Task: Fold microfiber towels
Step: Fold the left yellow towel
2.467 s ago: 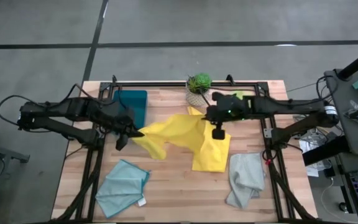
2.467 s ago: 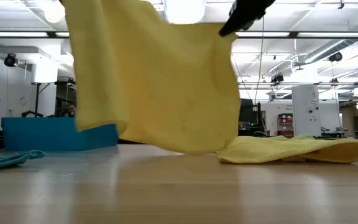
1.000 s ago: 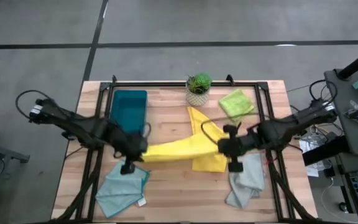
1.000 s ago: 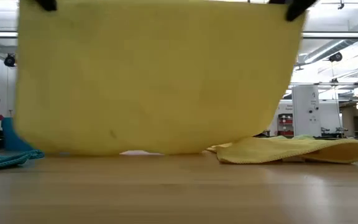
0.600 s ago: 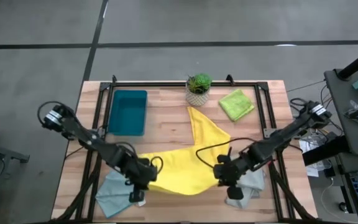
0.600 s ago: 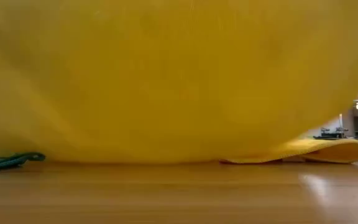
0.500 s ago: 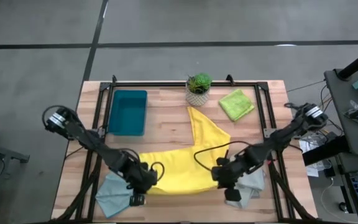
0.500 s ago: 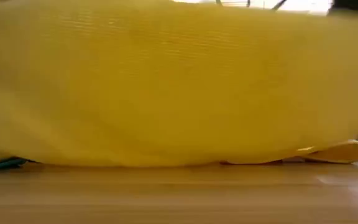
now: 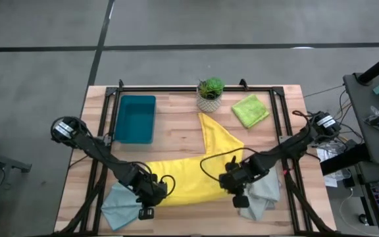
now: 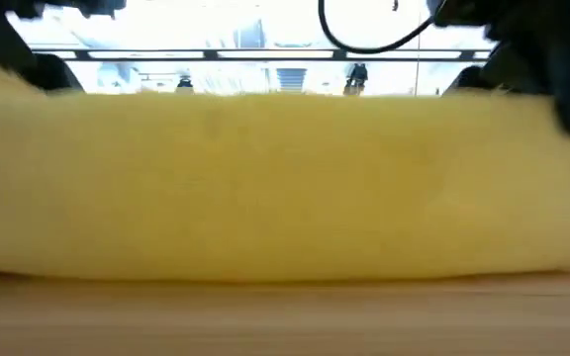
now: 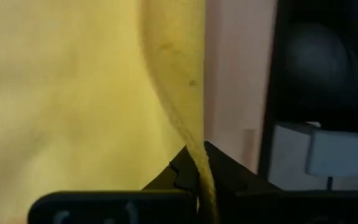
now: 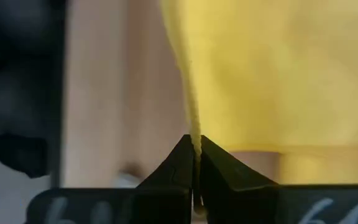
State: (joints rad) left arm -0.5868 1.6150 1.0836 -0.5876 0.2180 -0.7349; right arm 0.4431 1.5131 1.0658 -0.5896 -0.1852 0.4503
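dark jointed arms, looping black cables, tapered jaws

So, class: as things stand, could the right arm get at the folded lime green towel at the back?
Probably not yet: the right tool is shut on the yellow towel near the front edge; the lime green towel lies uncovered.

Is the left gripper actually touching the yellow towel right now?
Touching. The left wrist view shows the left gripper pinched shut on the yellow towel edge.
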